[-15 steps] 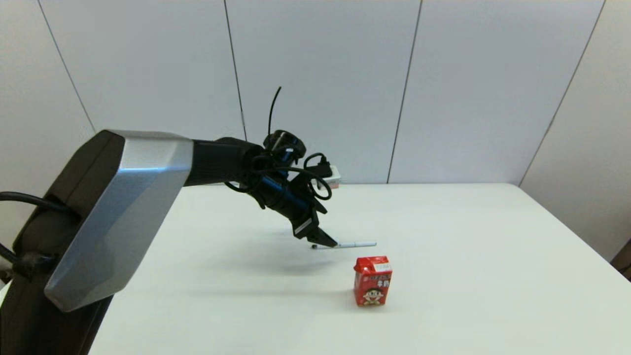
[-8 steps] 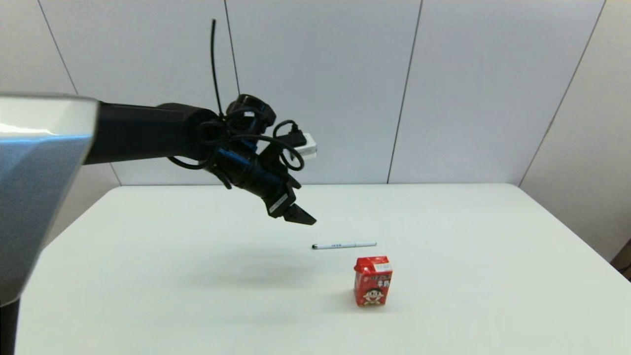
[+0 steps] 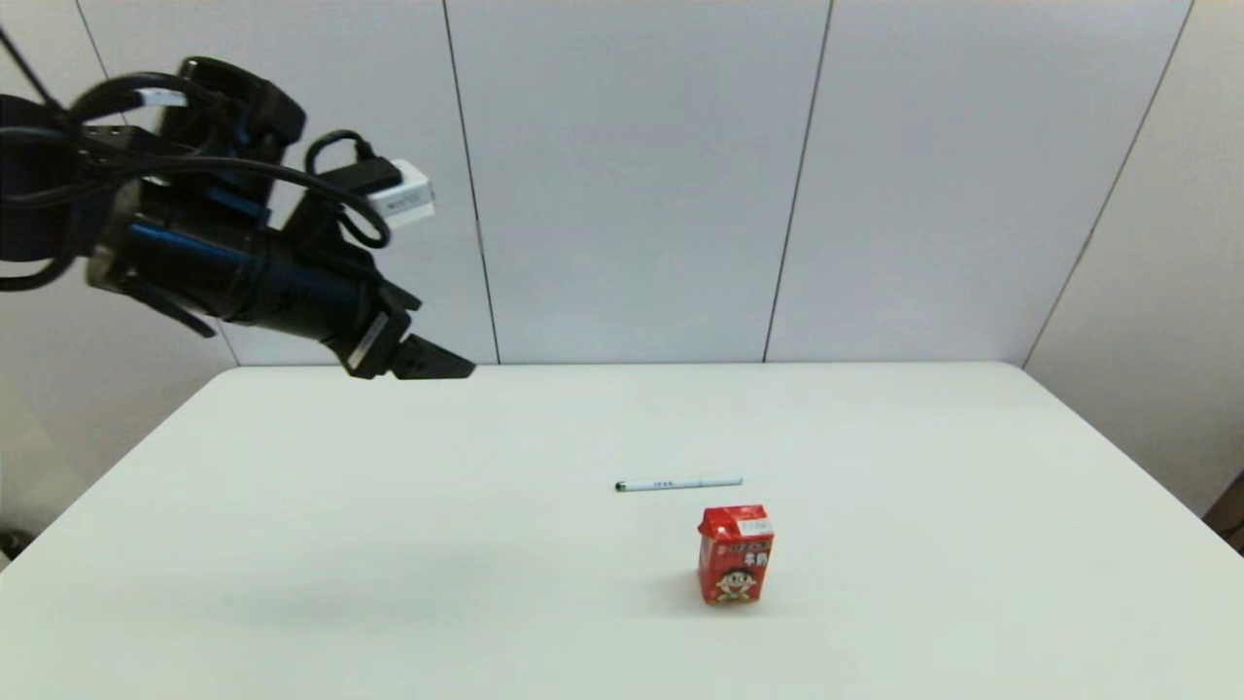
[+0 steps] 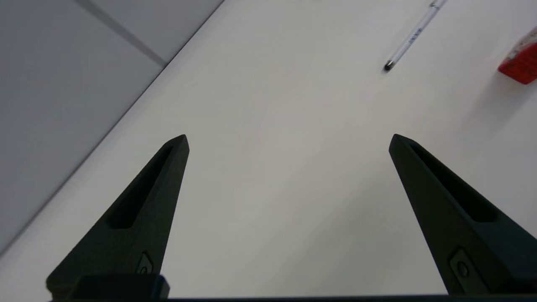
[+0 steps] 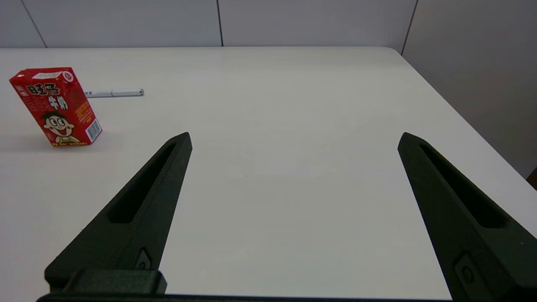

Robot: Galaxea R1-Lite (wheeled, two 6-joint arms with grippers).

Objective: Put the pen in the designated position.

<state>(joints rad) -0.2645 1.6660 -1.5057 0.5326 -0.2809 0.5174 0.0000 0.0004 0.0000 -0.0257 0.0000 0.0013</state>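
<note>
The slim white pen (image 3: 678, 483) lies flat on the white table (image 3: 389, 544), dark tip toward the left, just behind a red carton. No outline or marker shows the designated position on the tabletop. My left gripper (image 3: 437, 365) hangs high over the table's far-left part, well away from the pen, open and empty. From the left wrist, its spread gripper (image 4: 288, 140) frames bare table, with the pen (image 4: 409, 40) far off. My right gripper (image 5: 293, 138) is open and empty, low over the table, with the pen (image 5: 114, 93) beyond the carton; that arm is outside the head view.
A small red carton (image 3: 735, 554) with a cartoon face stands upright just in front of the pen; it also shows as the carton (image 5: 56, 107) and the carton (image 4: 520, 63) in the wrist views. Grey wall panels rise behind the table's far edge.
My left gripper, which was down at the pen's dark-tip end, has lifted and drawn back up and to the left. The pen and the carton have not moved.
</note>
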